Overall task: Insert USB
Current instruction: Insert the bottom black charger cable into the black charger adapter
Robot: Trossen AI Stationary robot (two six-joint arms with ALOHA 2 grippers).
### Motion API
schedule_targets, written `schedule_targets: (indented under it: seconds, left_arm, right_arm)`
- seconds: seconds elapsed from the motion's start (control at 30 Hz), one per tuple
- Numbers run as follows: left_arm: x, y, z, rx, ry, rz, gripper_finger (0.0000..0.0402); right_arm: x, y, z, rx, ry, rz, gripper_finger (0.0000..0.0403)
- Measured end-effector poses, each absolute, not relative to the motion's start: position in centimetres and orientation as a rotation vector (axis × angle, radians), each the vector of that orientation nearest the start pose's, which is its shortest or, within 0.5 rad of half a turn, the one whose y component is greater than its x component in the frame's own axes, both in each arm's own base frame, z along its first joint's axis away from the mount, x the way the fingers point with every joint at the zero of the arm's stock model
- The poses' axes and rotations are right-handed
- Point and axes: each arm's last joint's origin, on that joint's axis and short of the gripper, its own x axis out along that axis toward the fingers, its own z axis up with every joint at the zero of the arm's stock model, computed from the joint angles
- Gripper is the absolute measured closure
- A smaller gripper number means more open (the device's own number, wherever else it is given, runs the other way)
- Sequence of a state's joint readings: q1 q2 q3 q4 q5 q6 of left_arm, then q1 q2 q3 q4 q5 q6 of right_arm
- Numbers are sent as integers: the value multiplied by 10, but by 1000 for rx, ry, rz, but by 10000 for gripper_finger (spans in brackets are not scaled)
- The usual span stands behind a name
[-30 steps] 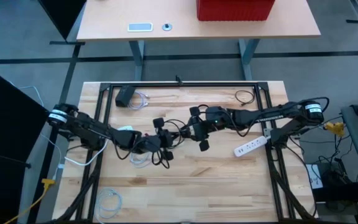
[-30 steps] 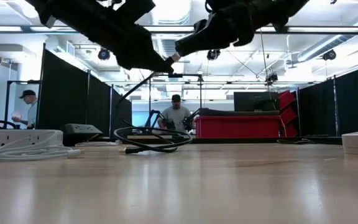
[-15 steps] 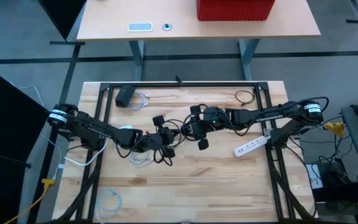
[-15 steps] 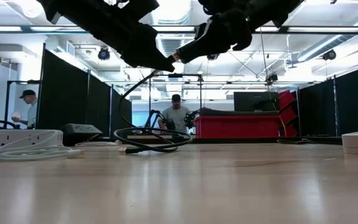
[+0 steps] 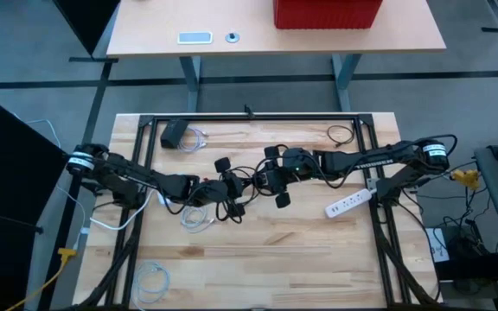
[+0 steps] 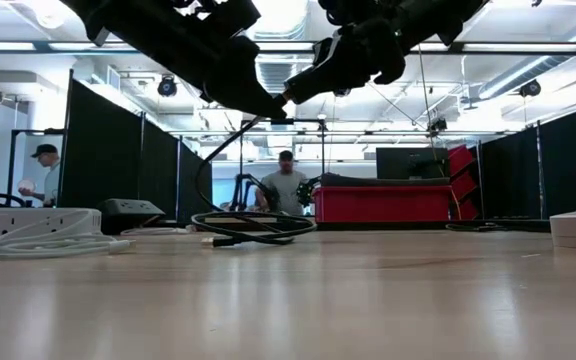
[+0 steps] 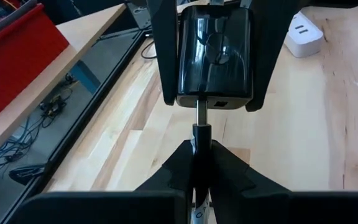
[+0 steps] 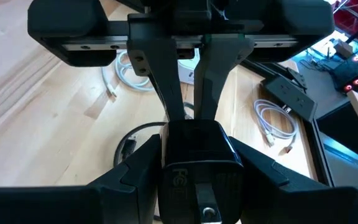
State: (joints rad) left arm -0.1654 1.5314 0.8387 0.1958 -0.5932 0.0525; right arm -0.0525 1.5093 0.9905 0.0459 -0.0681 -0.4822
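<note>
2 grippers met above mid-counter (image 5: 258, 250). Left gripper (image 7: 201, 163) was pinched shut on a USB plug (image 7: 201, 132), its metal tip at the port face of a black charger block (image 7: 215, 55). Right gripper (image 8: 194, 158) was clamped around that charger block, holding it off the counter, port turned toward the left arm.

Step in hand, by my reading: the insertion itself. The left wrist view showed the metal tongue meeting or just entering the port; how deep it sat could not be told. The next move would call for a straight push along the plug's axis, with the right gripper bracing the block so it does not twist.

Black cable (image 6: 248, 222) trailed from the plug down to a loose coil on the counter.

Containers: 1 red bin (image 5: 327, 12) on the far table, contents hidden. White power strip (image 5: 349, 203) lay near the right arm, nothing plugged into it that I could see.
</note>
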Motion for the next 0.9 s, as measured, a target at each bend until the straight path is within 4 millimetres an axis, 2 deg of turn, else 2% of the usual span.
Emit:
schedule_targets:
  seconds: [0.2, 0.47, 0.9]
  left_arm:
    - [316, -36, 215, 239, 460, 406, 380]
    - [319, -37, 216, 270, 492, 398, 380]
    - [319, -37, 217, 280, 500, 387, 380]
  right_arm:
    - [333, -16, 251, -431, 468, 127, 257]
    - [343, -17, 232, -425, 523, 123, 257]
    - [342, -21, 230, -399, 545, 108, 257]
